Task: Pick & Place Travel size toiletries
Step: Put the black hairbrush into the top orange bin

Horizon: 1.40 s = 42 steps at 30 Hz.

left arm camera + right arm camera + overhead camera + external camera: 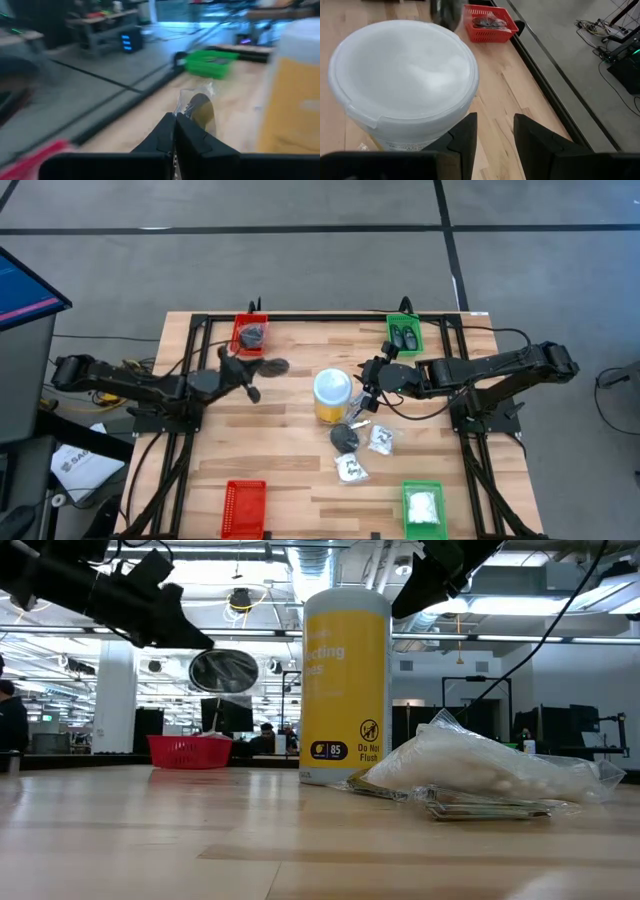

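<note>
L gripper (250, 372) is up off the table, just in front of the far-left red tray (250, 333), fingers (172, 135) pinched tight on a clear packet with a dark round piece (274, 366) inside. The packet hangs in the air past the fingertips; low view shows it as a dark oval (224, 670) well above the wood.

R gripper (366, 383) sits beside the yellow jar (332, 396), on its R side, raised above the table. Its fingers (465, 132) stand apart w/ nothing between them; R wrist view looks down past them at the jar's pale lid (402, 70) and bare tabletop.

Rest of the toiletries:
- black roundish piece (344, 437) on the table just in front of the jar
- clear packet w/ white contents (381, 439) beside it, to the R
- another such packet (351, 468) a bit nearer the front edge
- dark pieces in the far-left red tray
- two small dark bottles (404, 336) in the far-right green tray (390, 330)
- white packets (424, 506) in the near-right green tray (408, 490)

Near-left red tray (245, 508): contents can't be made out. Low view shows a crumpled clear packet (480, 770) lying on the table next to the jar.
</note>
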Available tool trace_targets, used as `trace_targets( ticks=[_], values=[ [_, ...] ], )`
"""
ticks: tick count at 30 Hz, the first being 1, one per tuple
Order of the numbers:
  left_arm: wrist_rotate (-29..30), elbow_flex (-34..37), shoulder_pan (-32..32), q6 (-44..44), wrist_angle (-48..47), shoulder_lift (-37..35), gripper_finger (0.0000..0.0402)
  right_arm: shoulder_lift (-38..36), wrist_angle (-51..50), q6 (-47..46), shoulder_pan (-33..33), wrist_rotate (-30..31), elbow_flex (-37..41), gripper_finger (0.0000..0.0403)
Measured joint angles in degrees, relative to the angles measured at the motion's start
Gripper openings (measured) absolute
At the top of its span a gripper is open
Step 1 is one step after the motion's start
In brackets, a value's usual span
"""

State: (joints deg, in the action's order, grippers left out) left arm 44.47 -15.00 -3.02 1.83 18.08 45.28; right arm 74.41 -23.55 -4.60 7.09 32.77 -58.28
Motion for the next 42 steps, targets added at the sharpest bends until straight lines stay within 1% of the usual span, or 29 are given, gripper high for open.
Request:
trace_targets(
  ticks=[3,7,9,13,16,22,25,28,32,35,39,42],
  values=[
    [5.0,0.0,1.4,-1.8,-0.8,-0.4,0.0000,0.0,0.0,0.0,0.0,0.0,0.0,0.0118],
    [10.8,0.0,4.9,-5.9,-1.4,-0.2,0.0000,0.0,0.0,0.0,0.0,0.0,0.0,0.0118],
    [11.6,0.0,7.2,-6.8,-1.3,-0.2,0.0000,0.0,0.0,0.0,0.0,0.0,0.0,0.0118],
    [11.6,0.0,12.2,-7.0,-1.5,-0.2,0.0000,0.0,0.0,0.0,0.0,0.0,0.0,0.0118],
    [8.7,0.0,16.5,-6.2,-1.7,-0.2,0.0000,0.0,0.0,0.0,0.0,0.0,0.0,0.0118],
    [0.3,0.0,25.5,-4.2,-2.1,0.5,0.0000,0.0,0.0,0.0,0.0,0.0,0.0,0.0118],
    [-2.7,0.0,29.7,-2.8,-2.9,1.9,0.0000,0.0,0.0,0.0,0.0,0.0,0.0,0.0118],
    [-7.0,0.0,33.5,-0.7,-2.6,3.9,0.0000,0.0,0.0,0.0,0.0,0.0,0.0,0.0118],
    [-10.5,0.0,37.5,1.3,-2.6,6.5,0.0000,0.0,0.0,0.0,0.0,0.0,0.0,0.0118],
    [-12.6,0.0,40.1,1.7,-2.2,8.1,0.0000,0.0,0.0,0.0,0.0,0.0,0.0,0.0118],
    [-16.8,0.0,43.4,2.1,-0.3,9.9,0.0000,0.0,0.0,0.0,0.0,0.0,0.0,0.0118],
    [-17.9,0.0,45.2,3.0,0.7,11.4,0.0000,0.0,0.0,0.0,0.0,0.0,0.0,0.0118]
  ],
)
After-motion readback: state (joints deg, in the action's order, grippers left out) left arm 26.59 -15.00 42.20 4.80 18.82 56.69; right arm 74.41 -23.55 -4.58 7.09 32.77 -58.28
